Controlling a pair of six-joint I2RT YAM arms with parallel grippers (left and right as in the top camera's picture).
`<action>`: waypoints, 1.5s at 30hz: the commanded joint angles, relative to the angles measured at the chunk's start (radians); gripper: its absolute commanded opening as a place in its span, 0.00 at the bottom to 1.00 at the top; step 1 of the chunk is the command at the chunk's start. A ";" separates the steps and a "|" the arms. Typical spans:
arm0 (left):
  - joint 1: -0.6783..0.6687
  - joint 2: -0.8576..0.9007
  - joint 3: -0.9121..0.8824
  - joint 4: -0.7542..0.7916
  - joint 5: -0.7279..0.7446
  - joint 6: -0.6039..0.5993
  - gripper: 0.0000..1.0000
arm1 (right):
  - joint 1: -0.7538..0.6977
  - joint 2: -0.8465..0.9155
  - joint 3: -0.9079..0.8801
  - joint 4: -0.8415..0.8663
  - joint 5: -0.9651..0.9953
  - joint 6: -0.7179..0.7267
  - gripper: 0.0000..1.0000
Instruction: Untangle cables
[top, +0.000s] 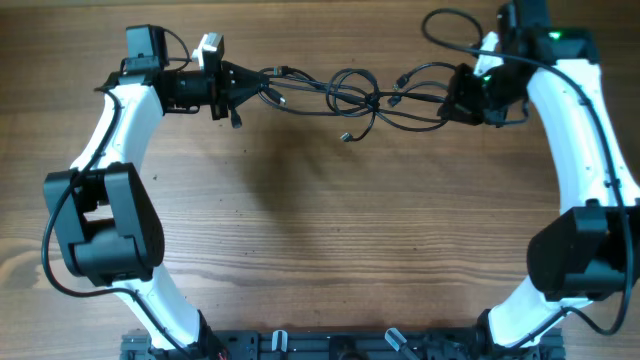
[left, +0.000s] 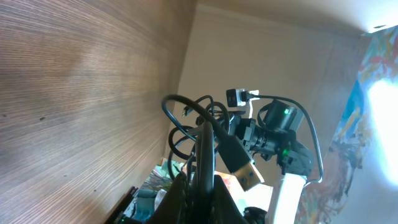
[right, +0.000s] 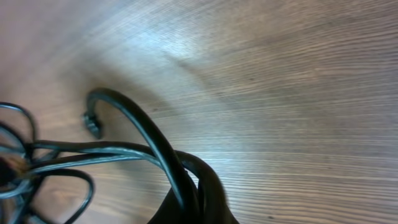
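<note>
The cables (top: 350, 97) are thin black cords with small plug ends, strung in tangled loops above the wooden table between my two grippers. My left gripper (top: 243, 88) is shut on the left end of the bunch. In the left wrist view the cords (left: 205, 140) run up from between the fingers (left: 202, 183), with a metal USB plug (left: 245, 171) beside them. My right gripper (top: 458, 98) is shut on the right end. In the right wrist view the cords (right: 140, 134) leave the fingers (right: 199, 202) and arc left over the table.
The wooden table (top: 330, 230) lies below the cables. A loose plug end (top: 345, 136) hangs under the tangle. The thick black arm wires (top: 450, 25) loop at the back right. A dark rail (top: 330, 345) runs along the front edge.
</note>
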 joint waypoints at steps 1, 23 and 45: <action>0.203 -0.004 0.010 -0.050 -0.227 0.002 0.04 | -0.216 -0.028 -0.003 -0.007 0.043 -0.199 0.04; -0.348 -0.082 0.517 -0.706 -1.067 0.339 0.76 | -0.113 -0.132 0.013 0.138 -0.236 -0.297 0.62; -0.563 0.022 0.154 -0.548 -0.964 0.286 0.50 | -0.008 -0.223 0.013 0.107 -0.014 -0.171 0.61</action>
